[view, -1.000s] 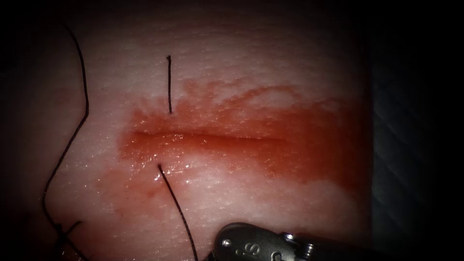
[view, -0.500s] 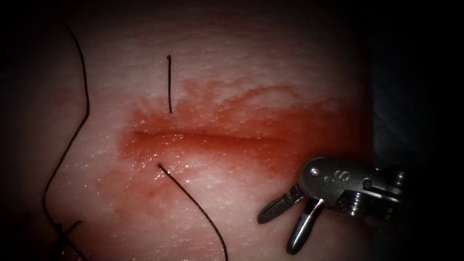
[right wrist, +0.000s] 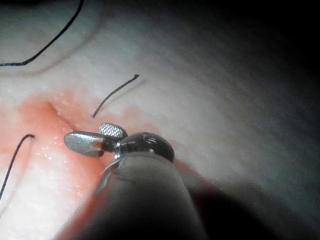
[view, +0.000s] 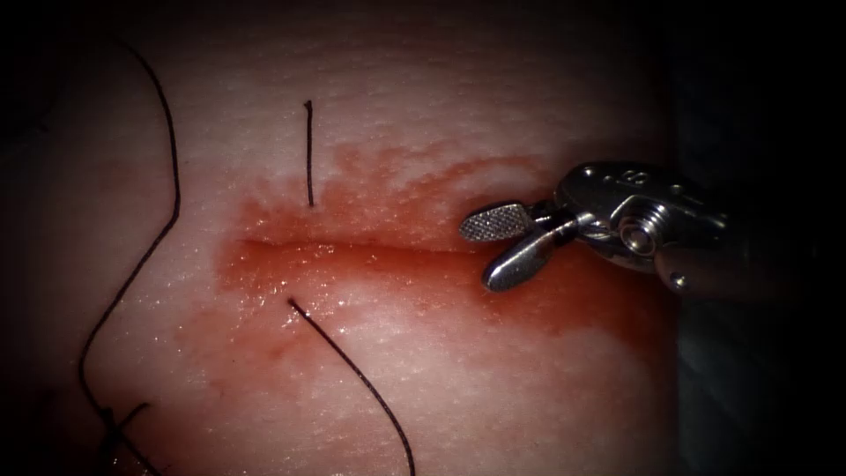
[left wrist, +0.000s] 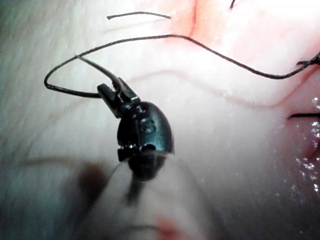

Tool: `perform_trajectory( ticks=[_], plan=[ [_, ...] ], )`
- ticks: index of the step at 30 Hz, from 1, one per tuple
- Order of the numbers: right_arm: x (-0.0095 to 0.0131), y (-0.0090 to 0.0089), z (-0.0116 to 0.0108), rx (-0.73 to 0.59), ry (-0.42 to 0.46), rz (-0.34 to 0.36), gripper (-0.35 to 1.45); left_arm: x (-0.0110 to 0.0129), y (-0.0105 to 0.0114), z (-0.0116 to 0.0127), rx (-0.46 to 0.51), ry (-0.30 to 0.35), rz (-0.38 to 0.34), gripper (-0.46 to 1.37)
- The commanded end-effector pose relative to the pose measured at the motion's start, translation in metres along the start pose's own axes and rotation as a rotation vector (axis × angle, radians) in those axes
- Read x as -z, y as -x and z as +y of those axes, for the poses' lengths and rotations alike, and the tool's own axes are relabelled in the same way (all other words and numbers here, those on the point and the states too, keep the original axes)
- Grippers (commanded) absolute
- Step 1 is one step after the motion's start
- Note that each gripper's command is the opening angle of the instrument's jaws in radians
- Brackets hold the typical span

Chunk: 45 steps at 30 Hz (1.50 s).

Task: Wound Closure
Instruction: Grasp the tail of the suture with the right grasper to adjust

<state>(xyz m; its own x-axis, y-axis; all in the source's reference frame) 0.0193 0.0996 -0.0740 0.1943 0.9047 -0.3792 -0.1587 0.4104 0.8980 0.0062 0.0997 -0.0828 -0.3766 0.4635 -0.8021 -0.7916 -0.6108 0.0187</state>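
The tissue (view: pixel 493 397) has a cut (view: pixel 352 251) running left to right, wet with red fluid. My right tool (view: pixel 480 254) hovers over the right end of the cut, jaws open, holding nothing; it is also in the right wrist view (right wrist: pixel 84 134). A short thread end (view: pixel 308 154) stands out of the tissue above the cut's left part. A second thread (view: pixel 352 370) leaves the tissue just below the cut and runs toward the near edge. In the left wrist view my left tool (left wrist: pixel 110 86) is shut on the needle, whose dark thread (left wrist: pixel 200 46) loops beside its jaws.
A long strand of thread (view: pixel 167 211) curves down the far left of the tissue to a tangle (view: pixel 115 419) near the lower left edge. The tissue's right edge (view: pixel 674 264) drops into dark background.
My right tool rose from the bottom edge to the right end of the cut, its jaws now showing open. The thread below the cut bowed rightward, and the left strand shifted slightly right.
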Motion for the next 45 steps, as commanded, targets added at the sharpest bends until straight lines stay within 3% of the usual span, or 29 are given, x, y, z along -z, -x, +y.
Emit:
perform_trajectory(
  ticks=[1,5,10,18,31,45],
  plan=[
    [-0.0007,-0.0004,0.0008,-0.01,0.038,0.016,0.99,-0.0001,0.0,0.0003,-0.002,0.015,0.0,-0.35],
    [-0.0025,-0.002,0.0037,-0.035,0.133,0.054,0.99,-0.0003,0.0002,0.0006,-0.005,0.025,-0.001,-0.35],
    [-0.0038,-0.0027,0.0057,-0.056,0.251,0.1,1.0,0.0002,0.0003,-0.0001,-0.006,0.028,-0.001,-0.35],
    [-0.0059,-0.0011,0.0072,-0.057,0.32,0.124,0.98,0.0002,0.0004,-0.0003,-0.007,0.019,-0.004,-0.35],
    [-0.0104,0.0009,0.011,-0.145,0.359,0.133,1.0,0.0003,0.0004,-0.0003,-0.008,0.022,-0.005,-0.35],
    [-0.0142,0.0005,0.0113,-0.206,0.327,0.141,1.02,0.0003,0.0005,-0.0003,-0.008,0.026,-0.004,-0.35]
  ],
)
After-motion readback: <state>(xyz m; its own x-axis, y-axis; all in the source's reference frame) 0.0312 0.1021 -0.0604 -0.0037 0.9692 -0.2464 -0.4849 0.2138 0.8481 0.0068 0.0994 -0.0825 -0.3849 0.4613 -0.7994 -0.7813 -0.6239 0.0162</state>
